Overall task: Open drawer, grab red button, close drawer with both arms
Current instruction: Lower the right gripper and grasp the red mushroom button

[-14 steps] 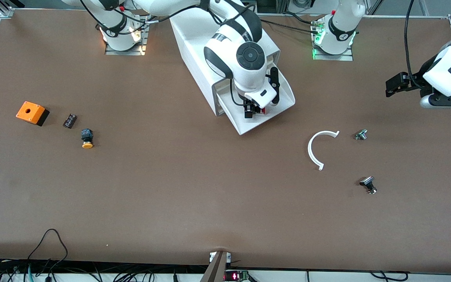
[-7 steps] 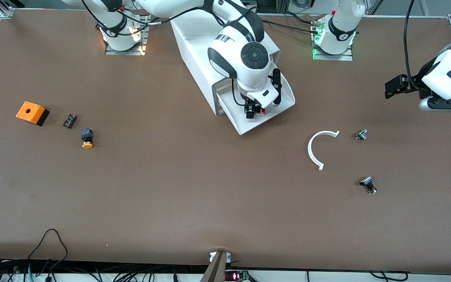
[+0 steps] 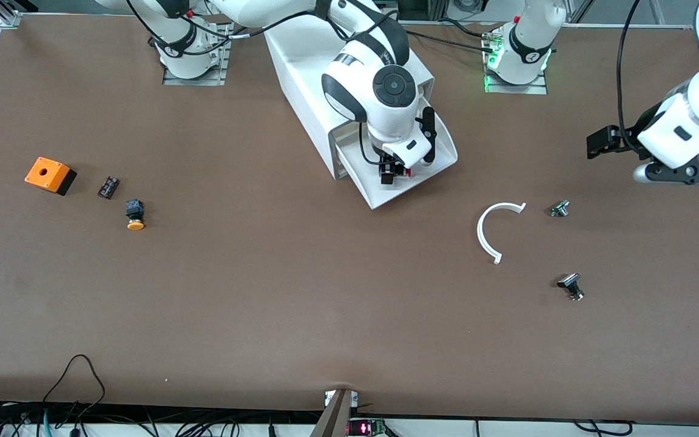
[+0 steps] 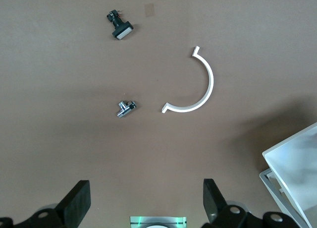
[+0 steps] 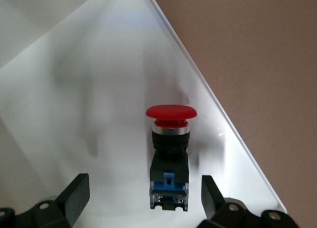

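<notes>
- Over the worktop (image 3: pixel 301 291) at the left arm's end, your left tool (image 4: pixel 143 205) has drifted a little toward the cabinet (image 3: pixel 319 73) since a second ago; its fingers stand wide with nothing between them.
- Your right tool (image 5: pixel 143 200) has shifted only slightly; it hangs inside the pulled-out drawer (image 3: pixel 425 176), wrist pointing down, fingers spread wide on either side of the button (image 5: pixel 170 153) without touching it.
- You can see the button lying on its side on the drawer floor, near the drawer's front edge.
- Between the drawer and the white curved piece (image 3: pixel 495 233) you have bare worktop.
</notes>
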Robot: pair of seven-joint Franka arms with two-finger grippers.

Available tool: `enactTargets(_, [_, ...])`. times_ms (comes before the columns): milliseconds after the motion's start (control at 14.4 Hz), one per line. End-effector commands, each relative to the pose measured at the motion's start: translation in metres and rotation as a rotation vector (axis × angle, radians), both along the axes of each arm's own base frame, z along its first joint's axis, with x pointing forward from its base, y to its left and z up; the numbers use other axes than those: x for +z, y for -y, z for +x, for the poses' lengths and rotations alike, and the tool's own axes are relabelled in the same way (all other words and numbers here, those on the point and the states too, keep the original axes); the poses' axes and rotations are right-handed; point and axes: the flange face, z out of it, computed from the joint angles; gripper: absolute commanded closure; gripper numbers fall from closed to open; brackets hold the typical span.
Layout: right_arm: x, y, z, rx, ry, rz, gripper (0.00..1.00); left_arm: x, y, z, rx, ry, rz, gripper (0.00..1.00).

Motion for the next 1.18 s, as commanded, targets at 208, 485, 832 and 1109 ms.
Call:
enactTargets(208, [-0.007, -0.011, 0.002, -0.033, 0.03, 0.019, 0.0, 0.031, -0.006, 0.004, 0.007, 0.041, 0.021, 0.0])
enactTargets(485, [-0.015, -0.011, 0.003, -0.031, 0.032, 0.01, 0.0, 0.03, -0.013, 0.002, 0.023, 0.021, 0.024, 0.0])
enactTargets(832, [-0.016, -0.011, 0.002, -0.02, 0.056, -0.007, 0.47, 0.029, -0.011, 0.007, 0.024, 0.06, 0.007, 0.0])
enactTargets(1109, [-0.013, -0.011, 0.007, -0.015, 0.09, -0.003, 0.65, 0.028, -0.017, 0.009, 0.036, 0.067, 0.006, 0.0])
